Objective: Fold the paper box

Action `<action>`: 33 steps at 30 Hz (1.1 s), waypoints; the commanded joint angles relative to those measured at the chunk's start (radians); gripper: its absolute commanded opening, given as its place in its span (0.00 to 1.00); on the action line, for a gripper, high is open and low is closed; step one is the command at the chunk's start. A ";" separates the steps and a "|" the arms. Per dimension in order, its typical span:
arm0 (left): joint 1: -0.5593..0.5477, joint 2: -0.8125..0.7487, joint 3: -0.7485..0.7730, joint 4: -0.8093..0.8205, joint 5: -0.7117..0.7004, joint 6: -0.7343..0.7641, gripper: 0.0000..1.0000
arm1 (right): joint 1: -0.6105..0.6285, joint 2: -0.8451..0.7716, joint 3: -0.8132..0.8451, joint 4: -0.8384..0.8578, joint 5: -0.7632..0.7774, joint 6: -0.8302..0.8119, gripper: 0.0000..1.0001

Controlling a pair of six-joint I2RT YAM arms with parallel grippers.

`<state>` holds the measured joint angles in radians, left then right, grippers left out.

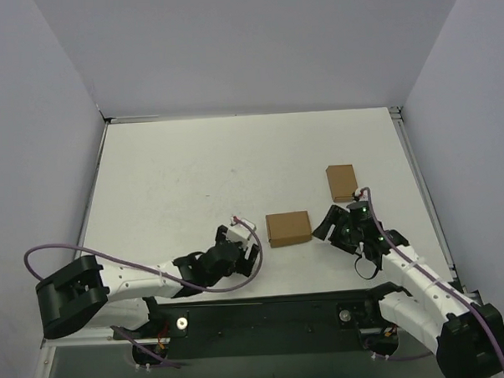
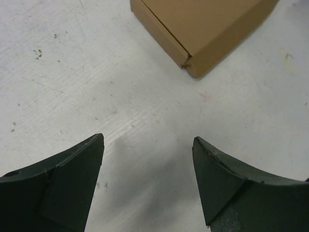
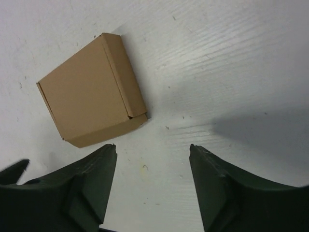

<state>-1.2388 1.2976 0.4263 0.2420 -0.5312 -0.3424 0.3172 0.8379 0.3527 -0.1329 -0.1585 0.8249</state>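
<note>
The paper box [image 1: 288, 228] is a closed brown kraft box lying flat on the white table, between my two grippers. In the left wrist view the paper box [image 2: 203, 29] lies ahead and to the upper right, with a side seam showing. My left gripper [image 2: 148, 137] is open over bare table, short of the box and apart from it. In the right wrist view the paper box [image 3: 91, 104] lies ahead on the left, with a tucked flap along its right side. My right gripper [image 3: 152, 145] is open and holds nothing. From above, the left gripper [image 1: 244, 239] is just left of the box and the right gripper [image 1: 329, 222] just right of it.
A narrower plain brown cardboard rectangle [image 1: 341, 182] lies behind the right gripper's tip. Grey walls close in the table [image 1: 193, 175] on three sides. A purple cable [image 1: 37, 257] loops beside the left arm.
</note>
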 commanded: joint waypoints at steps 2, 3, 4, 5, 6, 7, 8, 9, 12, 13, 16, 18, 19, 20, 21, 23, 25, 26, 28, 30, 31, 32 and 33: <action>0.240 -0.095 -0.037 0.167 0.425 0.020 0.84 | 0.034 0.119 0.156 -0.020 -0.101 -0.370 0.67; 0.278 -0.096 -0.037 0.180 0.462 0.010 0.83 | 0.058 0.156 0.176 -0.031 -0.124 -0.450 0.69; 0.312 -0.092 -0.032 0.195 0.506 -0.016 0.83 | 0.077 0.174 0.227 -0.059 -0.127 -0.486 0.70; 0.376 -0.083 -0.018 0.197 0.531 -0.026 0.83 | 0.106 0.191 0.250 -0.077 -0.125 -0.516 0.70; 0.401 -0.072 -0.006 0.200 0.559 -0.030 0.83 | 0.161 0.222 0.268 -0.088 -0.099 -0.559 0.70; 0.424 -0.058 0.014 0.192 0.588 -0.032 0.83 | 0.196 0.236 0.285 -0.096 -0.072 -0.564 0.72; 0.462 -0.025 0.055 0.180 0.599 -0.029 0.83 | 0.219 0.248 0.298 -0.097 -0.056 -0.567 0.73; 0.475 -0.005 0.087 0.159 0.612 -0.024 0.83 | 0.246 0.266 0.301 -0.094 0.000 -0.557 0.73; 0.509 0.092 0.191 0.117 0.639 -0.010 0.82 | 0.322 0.271 0.273 -0.042 0.024 -0.482 0.72; 0.518 0.141 0.216 0.117 0.648 -0.018 0.81 | 0.341 0.267 0.258 -0.016 0.001 -0.431 0.70; 0.550 0.247 0.305 0.146 0.697 -0.058 0.79 | 0.375 0.267 0.175 0.099 -0.004 -0.353 0.64; 0.565 0.307 0.353 0.164 0.737 -0.076 0.77 | 0.391 0.277 0.113 0.189 0.014 -0.268 0.56; 0.567 0.366 0.411 0.169 0.746 -0.082 0.77 | 0.398 0.277 0.091 0.226 0.040 -0.245 0.55; 0.568 0.397 0.437 0.172 0.754 -0.084 0.76 | 0.408 0.276 0.074 0.257 0.051 -0.203 0.54; 0.568 0.428 0.471 0.168 0.775 -0.084 0.75 | 0.416 0.279 0.040 0.316 0.063 -0.185 0.53; 0.568 0.512 0.551 0.161 0.803 -0.089 0.74 | 0.434 0.289 0.016 0.361 0.114 -0.153 0.49; 0.568 0.580 0.601 0.161 0.835 -0.101 0.72 | 0.447 0.306 -0.007 0.433 0.131 -0.138 0.46; 0.568 0.598 0.612 0.167 0.841 -0.106 0.72 | 0.454 0.331 -0.008 0.450 0.138 -0.130 0.43; 0.568 0.646 0.626 0.190 0.867 -0.122 0.70 | 0.471 0.360 -0.001 0.481 0.149 -0.124 0.41; 0.568 0.681 0.641 0.207 0.905 -0.138 0.68 | 0.488 0.408 0.011 0.493 0.149 -0.121 0.38; 0.567 0.686 0.634 0.218 0.921 -0.142 0.66 | 0.494 0.424 0.023 0.506 0.146 -0.122 0.37; 0.567 0.689 0.622 0.250 0.933 -0.151 0.66 | 0.500 0.452 0.032 0.504 0.151 -0.119 0.35; 0.567 0.689 0.614 0.261 0.936 -0.167 0.66 | 0.511 0.463 0.040 0.503 0.155 -0.115 0.34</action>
<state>-0.6724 1.9720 1.0294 0.3992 0.3176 -0.4618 0.7994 1.2362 0.3599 0.3172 -0.0490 0.6807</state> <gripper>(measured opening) 0.668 0.360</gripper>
